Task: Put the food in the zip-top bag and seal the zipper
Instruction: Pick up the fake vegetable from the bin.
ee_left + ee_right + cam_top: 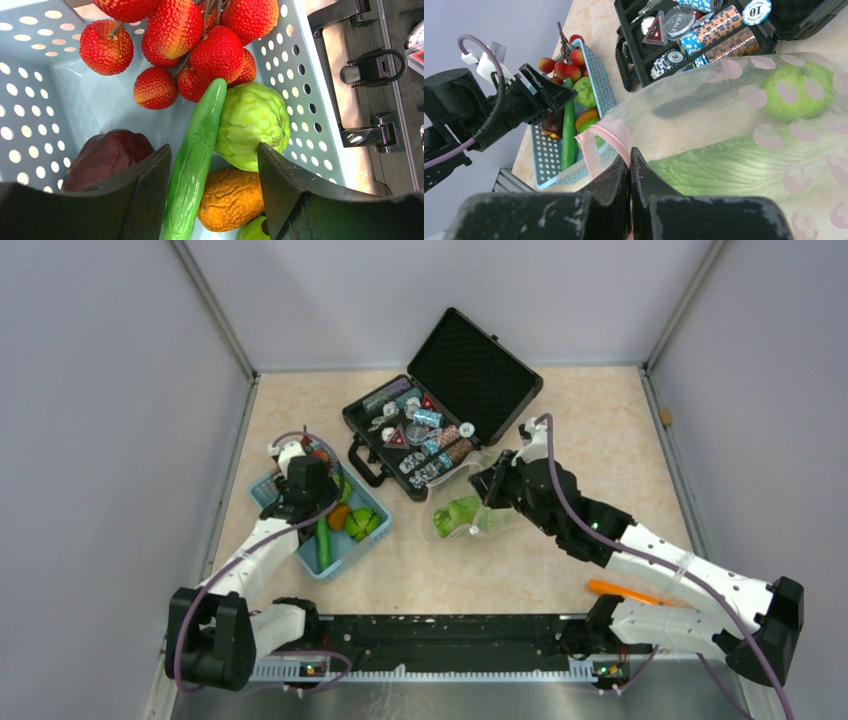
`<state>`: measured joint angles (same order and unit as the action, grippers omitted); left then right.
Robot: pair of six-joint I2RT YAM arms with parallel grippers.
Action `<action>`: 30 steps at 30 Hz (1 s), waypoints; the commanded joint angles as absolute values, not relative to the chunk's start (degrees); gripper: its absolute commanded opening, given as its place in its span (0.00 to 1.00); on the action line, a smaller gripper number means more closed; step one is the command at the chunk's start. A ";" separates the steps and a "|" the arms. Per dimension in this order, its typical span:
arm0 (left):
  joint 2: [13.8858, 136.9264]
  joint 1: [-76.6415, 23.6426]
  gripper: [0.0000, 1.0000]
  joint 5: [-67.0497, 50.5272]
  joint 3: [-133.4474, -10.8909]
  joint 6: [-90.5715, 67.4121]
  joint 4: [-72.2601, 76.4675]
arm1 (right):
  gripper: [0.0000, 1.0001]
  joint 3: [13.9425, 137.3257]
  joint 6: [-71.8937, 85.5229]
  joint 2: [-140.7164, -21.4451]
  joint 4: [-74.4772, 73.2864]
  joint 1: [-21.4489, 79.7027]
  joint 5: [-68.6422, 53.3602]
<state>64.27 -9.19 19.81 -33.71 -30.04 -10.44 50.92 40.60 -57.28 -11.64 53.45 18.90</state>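
Observation:
My left gripper [214,150] is down in the light blue basket [30,100], jaws open. Between its fingers lie the long green cucumber [192,160] and the orange [231,197]. The green leafy ball [252,125], a dark purple piece [107,155] and a bunch of red berries [185,40] lie around them. My right gripper [630,155] is shut on the pink zipper [616,132] and holds up the mouth of the zip-top bag [724,100]. Inside the bag are a green apple [796,90] and a white-green long vegetable [734,165].
An open black case [440,410] of chips and trinkets stands behind the bag [470,515], close to the basket [355,553]. Grey walls enclose the table on three sides. An orange tool [630,592] lies by the right arm's base.

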 commanded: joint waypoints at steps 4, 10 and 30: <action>60.13 -8.35 0.67 15.95 -30.25 -28.99 -6.49 | 0.00 50.43 40.63 -54.70 -8.82 53.04 19.81; 54.77 -8.35 0.77 13.90 -31.62 -28.87 -10.76 | 0.00 50.20 40.68 -55.02 -8.64 53.03 19.49; 64.26 -5.46 0.63 13.16 -31.97 -27.60 -8.07 | 0.00 49.92 40.08 -55.23 -7.32 53.01 19.08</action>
